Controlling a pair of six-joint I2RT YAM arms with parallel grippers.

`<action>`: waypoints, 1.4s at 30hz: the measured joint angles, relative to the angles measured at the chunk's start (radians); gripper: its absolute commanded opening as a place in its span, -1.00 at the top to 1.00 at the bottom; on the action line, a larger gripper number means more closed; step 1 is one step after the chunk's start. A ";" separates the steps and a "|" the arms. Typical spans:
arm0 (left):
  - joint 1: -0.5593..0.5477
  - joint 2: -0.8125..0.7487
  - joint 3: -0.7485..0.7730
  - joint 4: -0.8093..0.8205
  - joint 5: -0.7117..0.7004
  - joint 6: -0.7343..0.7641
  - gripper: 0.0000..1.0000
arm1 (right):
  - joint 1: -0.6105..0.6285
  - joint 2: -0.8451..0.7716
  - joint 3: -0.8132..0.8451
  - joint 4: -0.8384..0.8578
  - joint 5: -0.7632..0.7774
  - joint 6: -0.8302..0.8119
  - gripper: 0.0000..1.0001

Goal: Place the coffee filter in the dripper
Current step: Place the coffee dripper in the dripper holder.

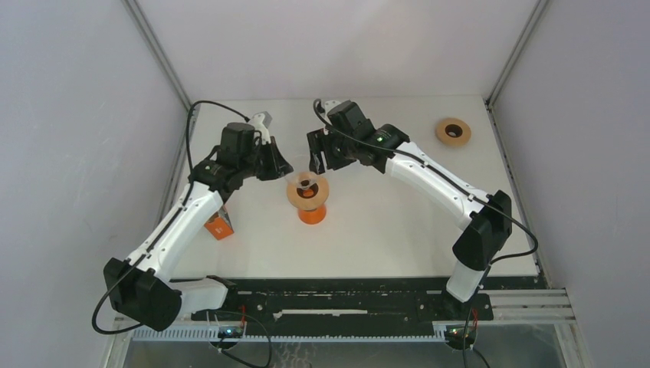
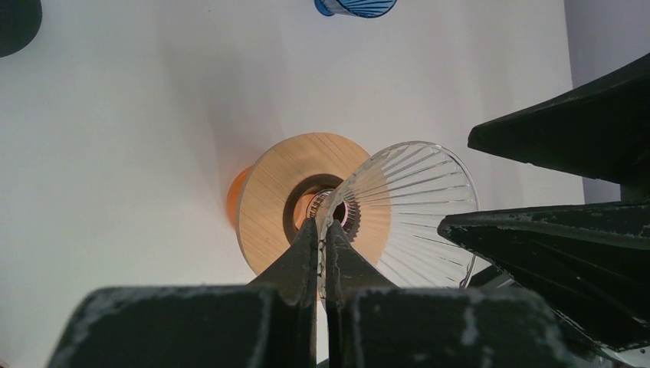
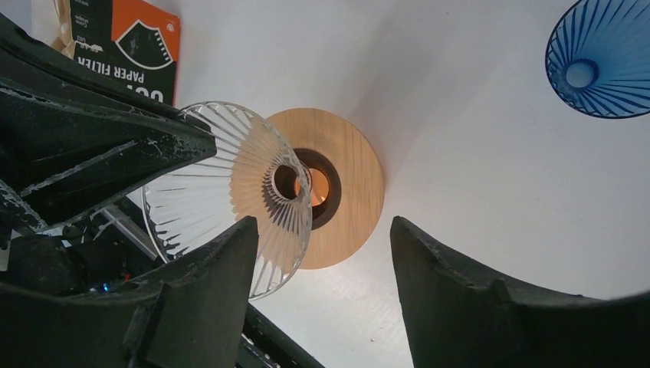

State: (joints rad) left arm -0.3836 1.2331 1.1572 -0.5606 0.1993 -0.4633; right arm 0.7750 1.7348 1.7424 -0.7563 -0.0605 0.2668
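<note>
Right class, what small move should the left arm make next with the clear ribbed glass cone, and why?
Probably tip the clear ribbed glass cone upright into the round wooden ring's hole: the left gripper pinches its wall, and it leans, narrow end over the hole.

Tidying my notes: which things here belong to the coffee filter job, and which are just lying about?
Job: clear glass dripper, in the left gripper; paper filter box; wooden stand on the orange cup.
Lying about: blue dripper; spare wooden ring.

Clear dripper [image 3: 207,192] overlapping wooden ring [image 3: 354,153], blue dripper [image 3: 605,46] apart — right gripper [image 3: 323,226] spread
</note>
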 measured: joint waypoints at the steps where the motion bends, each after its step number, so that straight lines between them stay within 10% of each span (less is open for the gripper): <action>1: 0.000 -0.002 0.000 -0.001 0.004 0.000 1.00 | 0.001 0.000 0.001 0.000 0.000 0.000 -0.42; 42: -0.028 0.067 -0.048 0.034 -0.014 -0.006 1.00 | 0.024 0.127 0.018 -0.048 0.012 -0.021 0.64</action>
State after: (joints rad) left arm -0.4114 1.2999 1.1095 -0.5262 0.1848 -0.4698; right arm 0.7986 1.8618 1.7607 -0.8040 -0.0486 0.2459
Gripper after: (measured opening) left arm 0.021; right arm 0.233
